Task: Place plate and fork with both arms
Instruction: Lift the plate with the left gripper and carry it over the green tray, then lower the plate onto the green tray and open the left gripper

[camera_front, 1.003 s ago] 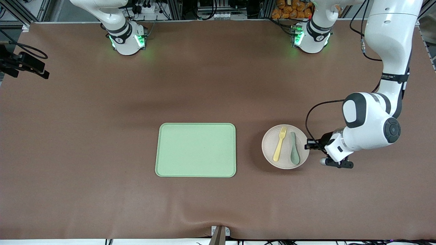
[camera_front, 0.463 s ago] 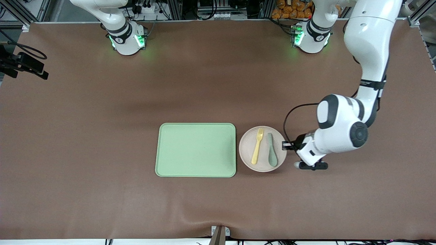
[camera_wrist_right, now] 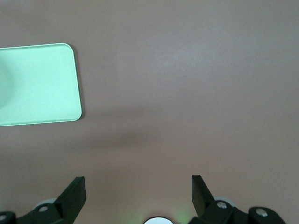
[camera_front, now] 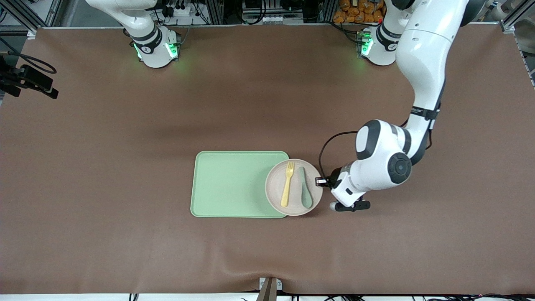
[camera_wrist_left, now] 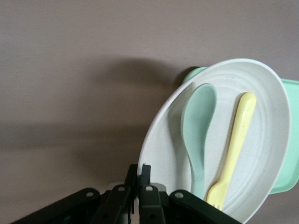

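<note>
The whole layout is given only by the front view: a brown tabletop (camera_front: 125,167), a light green tray (camera_front: 234,184) near its middle, and the left arm (camera_front: 422,75) reaching down from its base to the plate (camera_front: 276,196). The plate is seen overlapping the tray's edge at the left arm's end, about half of it over the tray and half over the bare tabletop. On the plate lie the yellow fork (camera_front: 287,184) and a muted green spoon (camera_front: 304,193), side by side, the fork on the tray's side of the spoon.

The grasp itself is shown clearly only in the left wrist view. There the left gripper (camera_wrist_left: 140,179) is seen with its fingers (camera_wrist_left: 145,175) pressed tightly together on the plate's rim, at the edge nearest the spoon (camera_wrist_left: 198,123). The plate (camera_wrist_left: 261,154) appears tilted in that view, with the fork (camera_wrist_left: 233,149) and spoon resting in it and a corner of the tray (camera_wrist_left: 289,135) showing under it. In the front view the left gripper (camera_front: 321,181) is only a small dark shape at the rim.

The right gripper is seen in the front view as a black shape at the left edge, apart from the base of the right arm (camera_front: 142,29); this arm waits. In the right wrist view the right gripper (camera_wrist_right: 138,186) is seen with its fingers (camera_wrist_right: 74,193) spread wide and nothing between them, over bare tabletop, with one end of the tray (camera_wrist_right: 37,84) in sight.
</note>
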